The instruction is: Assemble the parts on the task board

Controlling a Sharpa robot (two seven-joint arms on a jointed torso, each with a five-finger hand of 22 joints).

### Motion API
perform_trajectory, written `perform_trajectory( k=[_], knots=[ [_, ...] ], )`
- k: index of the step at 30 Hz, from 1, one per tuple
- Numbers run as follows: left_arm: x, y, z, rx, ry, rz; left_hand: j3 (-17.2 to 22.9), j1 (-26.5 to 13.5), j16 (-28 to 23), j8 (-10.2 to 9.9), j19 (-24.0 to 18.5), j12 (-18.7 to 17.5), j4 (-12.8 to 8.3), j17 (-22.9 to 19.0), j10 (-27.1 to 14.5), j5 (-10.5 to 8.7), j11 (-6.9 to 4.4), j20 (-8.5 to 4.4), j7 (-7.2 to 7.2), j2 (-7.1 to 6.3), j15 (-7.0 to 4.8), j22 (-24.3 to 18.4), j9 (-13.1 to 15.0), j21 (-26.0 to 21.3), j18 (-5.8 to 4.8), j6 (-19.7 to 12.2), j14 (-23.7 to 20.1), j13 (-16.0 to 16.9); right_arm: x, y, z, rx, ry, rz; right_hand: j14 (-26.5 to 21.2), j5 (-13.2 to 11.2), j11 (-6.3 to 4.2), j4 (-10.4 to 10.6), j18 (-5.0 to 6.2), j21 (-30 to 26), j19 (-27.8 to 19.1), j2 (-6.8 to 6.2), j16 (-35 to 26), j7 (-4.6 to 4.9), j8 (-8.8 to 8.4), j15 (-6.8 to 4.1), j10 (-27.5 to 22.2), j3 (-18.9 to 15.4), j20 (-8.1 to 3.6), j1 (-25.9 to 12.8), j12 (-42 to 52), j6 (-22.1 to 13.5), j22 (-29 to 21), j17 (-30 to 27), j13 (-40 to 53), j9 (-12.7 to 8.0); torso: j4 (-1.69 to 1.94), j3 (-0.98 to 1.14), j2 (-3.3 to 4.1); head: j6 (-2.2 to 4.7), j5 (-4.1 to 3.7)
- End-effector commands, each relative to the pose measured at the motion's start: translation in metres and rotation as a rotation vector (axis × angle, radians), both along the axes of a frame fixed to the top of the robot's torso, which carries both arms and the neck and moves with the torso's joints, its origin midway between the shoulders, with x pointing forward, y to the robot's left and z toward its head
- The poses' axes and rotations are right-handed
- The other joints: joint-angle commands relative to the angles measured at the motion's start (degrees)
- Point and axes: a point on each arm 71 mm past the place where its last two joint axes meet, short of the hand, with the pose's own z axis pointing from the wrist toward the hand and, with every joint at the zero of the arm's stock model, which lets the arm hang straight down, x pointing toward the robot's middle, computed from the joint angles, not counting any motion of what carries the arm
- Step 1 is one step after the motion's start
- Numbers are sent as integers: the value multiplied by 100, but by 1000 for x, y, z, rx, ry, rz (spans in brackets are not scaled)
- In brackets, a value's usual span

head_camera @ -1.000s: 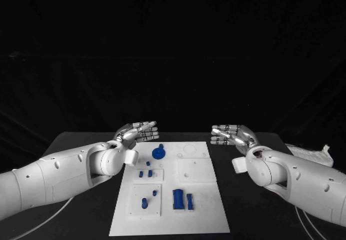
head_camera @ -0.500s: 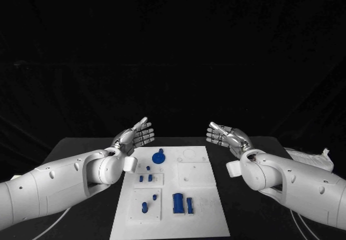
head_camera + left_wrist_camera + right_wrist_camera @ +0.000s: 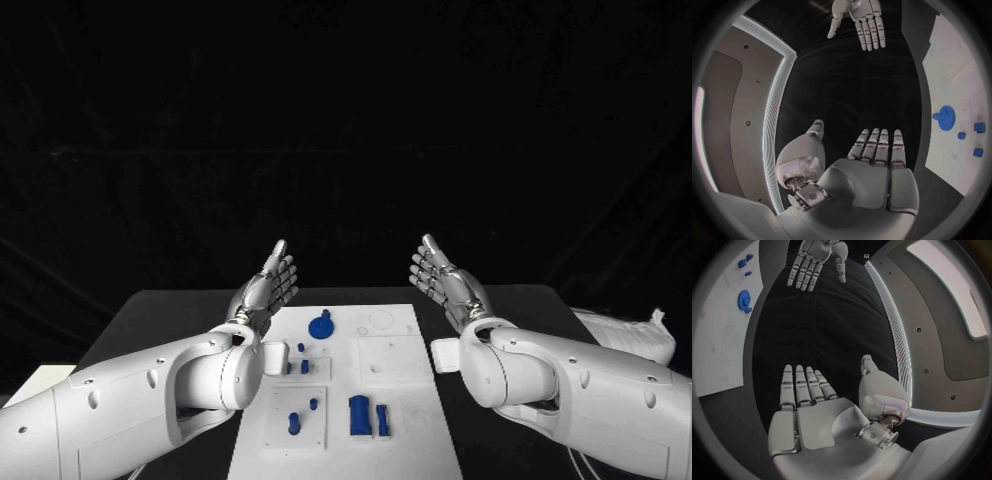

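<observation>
The white task board (image 3: 404, 375) lies in the middle of the black table, with several small blue parts on it. A blue gear (image 3: 320, 325) sits near its far end, also seen as the gear (image 3: 944, 118) and the gear (image 3: 742, 299) in the wrist views. A long blue block (image 3: 358, 414) and a thinner blue piece (image 3: 382, 420) lie near its front. My left hand (image 3: 267, 280) is raised above the board's far left corner, fingers straight, holding nothing. My right hand (image 3: 441, 276) is raised the same way at the far right corner, palms facing each other.
A white cloth-like object (image 3: 627, 332) lies at the table's right edge. Each wrist view shows the other hand, the right hand (image 3: 859, 21) and the left hand (image 3: 814, 259), flat and bare over the dark table.
Both hands have uncurled from a bent pose to flat, straight fingers and lifted higher. The head camera has tilted, so the whole scene sits lower in view.
</observation>
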Motion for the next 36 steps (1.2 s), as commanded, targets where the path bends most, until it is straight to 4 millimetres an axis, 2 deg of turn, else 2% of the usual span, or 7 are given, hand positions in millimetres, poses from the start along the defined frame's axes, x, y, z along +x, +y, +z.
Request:
perform_trajectory(
  k=[1,24,25,26,27,28,36],
  knots=[
    [-3,1,7,97,-94,91,-558,-785,-105,-38,-494,-33,-6,-36,-622,-37,-98,-465,-30,6,-47,-477,-10,-35,-428,-587,-582,-11,-2,-5,2,-10,-18,-96,-700,-29,-43,29,-329,-44,-657,-6,-44,-94,-40,-14,-650,-8,-223,-829,-37,-592,-15,-30,-10,-17,11,4,-9,0,-2],
    [-5,-1,8,103,-99,96,-558,-1811,-105,-38,-1120,-33,-6,-36,-1421,-37,-98,-465,-30,6,-47,-477,-10,-35,-428,-1350,-1339,-11,-2,-5,2,-10,-18,-96,-1622,-29,-43,29,-329,-44,-1519,-6,-44,-94,-40,-14,-1500,-8,-223,-1906,-37,-1367,-15,-30,-10,-17,11,4,-9,0,-2],
    [-5,-1,8,103,-99,96,-558,-1839,-105,-38,-1548,-33,-6,-36,-1464,-37,-98,-465,-30,6,-47,-477,-10,-35,-428,-1387,-1367,-11,-2,-5,2,-10,-18,-96,-1646,-29,-43,29,-329,-44,-1537,-6,-44,-94,-40,-14,-1518,-8,-223,-1937,-37,-1391,-15,-30,-10,-17,11,4,-9,0,-2],
    [-5,-1,8,103,-99,96,-558,-1956,-105,-38,-1548,-33,-6,-36,-1944,-37,-98,-465,-30,6,-47,-477,-10,-35,-428,-1843,-1819,-11,-2,-5,2,-10,-18,-96,-1725,-29,-43,29,-329,-44,-1615,-6,-44,-94,-40,-14,-1593,-8,-223,-2030,-37,-1455,-15,-30,-10,-17,11,4,-9,0,-2],
    [-5,-1,8,103,-99,96,-558,-2042,-105,-38,-1548,-33,-6,-36,-1944,-37,-98,-465,-30,6,-47,-477,-10,-35,-428,-1843,-1819,-11,-2,-5,2,-10,-18,-96,-2195,-29,-43,29,-329,-44,-2068,-6,-44,-94,-40,-14,-2039,-8,-223,-2134,-37,-1858,-15,-30,-10,-17,11,4,-9,0,-2],
    [-5,-1,8,103,-99,96,-558,-2461,-105,-38,-1548,-33,-6,-36,-1944,-37,-98,-465,-30,6,-47,-477,-10,-35,-428,-1843,-1819,-11,-2,-5,2,-10,-18,-96,-2195,-29,-43,29,-329,-44,-2068,-6,-44,-94,-40,-14,-2039,-8,-223,-2601,-37,-1858,-15,-30,-10,-17,11,4,-9,0,-2],
    [-5,-1,8,103,-99,96,-558,-2461,-105,-38,-1548,-33,-6,-36,-1944,-37,-98,-465,-30,6,-47,-477,-10,-35,-428,-1843,-1819,-11,-2,-5,2,-10,-18,-96,-2195,-29,-43,29,-329,-44,-2068,-6,-44,-94,-40,-14,-2039,-8,-223,-2601,-37,-1858,-15,-30,-10,-17,11,4,-9,0,-2]
  ],
)
